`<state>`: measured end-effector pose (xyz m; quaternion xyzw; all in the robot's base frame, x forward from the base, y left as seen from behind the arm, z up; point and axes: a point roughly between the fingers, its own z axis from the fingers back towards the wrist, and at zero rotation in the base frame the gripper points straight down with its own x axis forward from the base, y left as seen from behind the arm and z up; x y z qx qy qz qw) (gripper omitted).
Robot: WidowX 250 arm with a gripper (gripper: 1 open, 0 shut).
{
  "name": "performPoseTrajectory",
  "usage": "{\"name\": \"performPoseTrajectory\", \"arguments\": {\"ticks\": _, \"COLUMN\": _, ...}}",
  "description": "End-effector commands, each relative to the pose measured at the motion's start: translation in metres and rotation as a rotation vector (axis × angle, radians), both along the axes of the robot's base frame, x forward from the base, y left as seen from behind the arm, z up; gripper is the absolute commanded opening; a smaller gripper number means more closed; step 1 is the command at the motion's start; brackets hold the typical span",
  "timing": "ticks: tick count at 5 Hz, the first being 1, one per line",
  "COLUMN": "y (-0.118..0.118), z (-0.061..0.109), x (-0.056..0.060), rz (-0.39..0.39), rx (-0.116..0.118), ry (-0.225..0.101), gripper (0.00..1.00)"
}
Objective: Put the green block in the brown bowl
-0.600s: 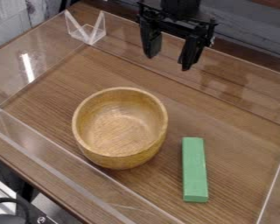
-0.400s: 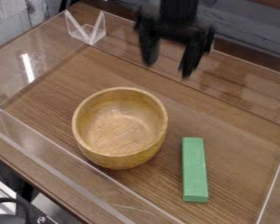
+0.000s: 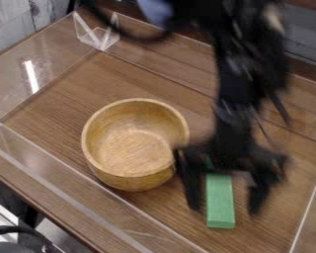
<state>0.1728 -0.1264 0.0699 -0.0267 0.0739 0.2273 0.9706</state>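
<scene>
Right now the gripper (image 3: 227,186) is seen spread wide and empty, pointed down directly over the green block (image 3: 220,203). The block lies flat on the table (image 3: 108,79), just right of the brown bowl (image 3: 134,142), its long axis running away from the camera between the blurred fingers.

- The arm (image 3: 247,74) is heavily motion-blurred; its outline and joints cannot be resolved.
- The fingers (image 3: 190,183) are smeared; their edges are indistinct.
- The green block (image 3: 220,203) is partly covered at its upper end by the blurred gripper (image 3: 227,183); contact cannot be determined.
- The brown bowl (image 3: 134,143) has its right rim blurred over by the gripper.
- The surface (image 3: 68,94) is cut off by the frame's edges.
</scene>
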Motion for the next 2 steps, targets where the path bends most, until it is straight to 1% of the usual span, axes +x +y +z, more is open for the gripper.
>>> {"name": "performPoseTrajectory", "arguments": {"ticks": 1, "y": -0.024, "z": -0.008, "x": 0.007, "rz": 0.062, "rx": -0.025, "ry": -0.094, "gripper": 1.0}}
{"name": "performPoseTrajectory", "arguments": {"ticks": 2, "y": 0.01, "z": -0.006, "x": 0.013, "rz": 0.183, "rx": -0.024, "ry": -0.104, "gripper": 1.0}}
